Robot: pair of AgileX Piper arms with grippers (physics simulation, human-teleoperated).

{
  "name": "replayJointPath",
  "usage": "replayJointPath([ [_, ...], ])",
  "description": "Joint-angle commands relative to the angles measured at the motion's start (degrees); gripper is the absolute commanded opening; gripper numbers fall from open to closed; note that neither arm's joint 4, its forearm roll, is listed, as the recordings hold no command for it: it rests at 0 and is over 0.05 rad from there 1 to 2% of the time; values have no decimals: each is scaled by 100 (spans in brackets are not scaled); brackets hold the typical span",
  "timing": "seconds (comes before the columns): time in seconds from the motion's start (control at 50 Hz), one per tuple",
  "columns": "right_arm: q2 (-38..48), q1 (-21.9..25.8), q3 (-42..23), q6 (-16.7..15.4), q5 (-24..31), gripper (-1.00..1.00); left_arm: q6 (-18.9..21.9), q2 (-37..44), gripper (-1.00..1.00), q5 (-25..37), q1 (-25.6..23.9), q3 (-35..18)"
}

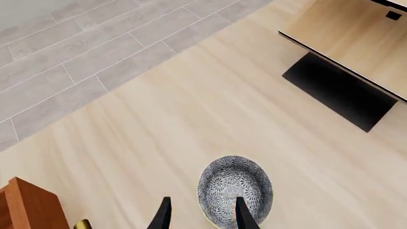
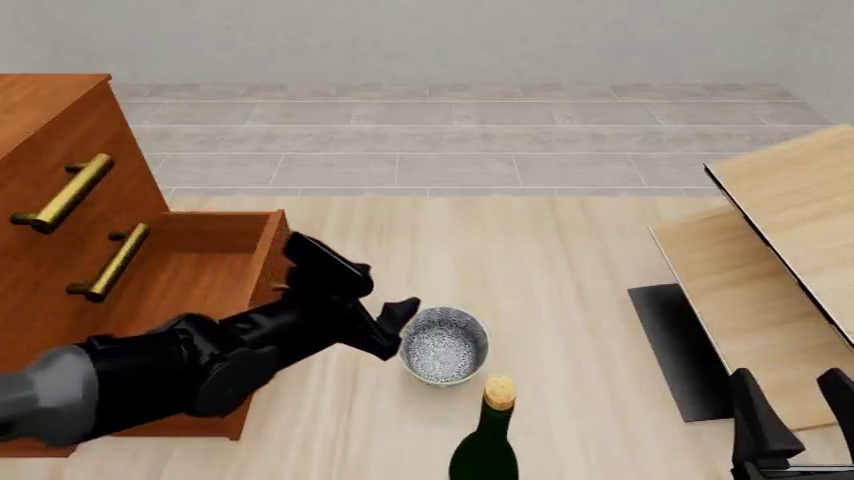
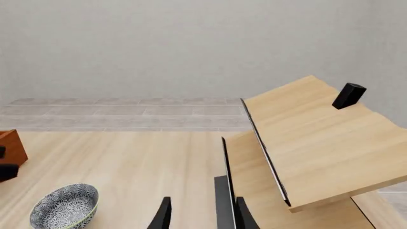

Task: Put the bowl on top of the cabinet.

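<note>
Speckled blue-grey bowl (image 2: 443, 345) on floor, at cabinet's (image 2: 80, 240) 4 o'clock. Left gripper (image 2: 396, 322) open, fingers straddling near rim: grasp step. Next: descend, close, lift to cabinet top. Right gripper (image 2: 787, 410) open, idle.

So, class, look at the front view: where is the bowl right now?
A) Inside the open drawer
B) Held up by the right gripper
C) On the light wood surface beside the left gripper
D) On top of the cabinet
C: the bowl sits on the pale wood surface, just past the left gripper, not on the cabinet.
</note>
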Motion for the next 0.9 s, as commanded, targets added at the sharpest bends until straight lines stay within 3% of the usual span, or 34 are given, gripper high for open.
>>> replayJointPath([
  [0.02,0,0,0,0,0,100,-11,334,100,-125,-10,-90],
  [0.9,-1,0,0,-1,0,100,106,1403,100,-694,174,-308],
])
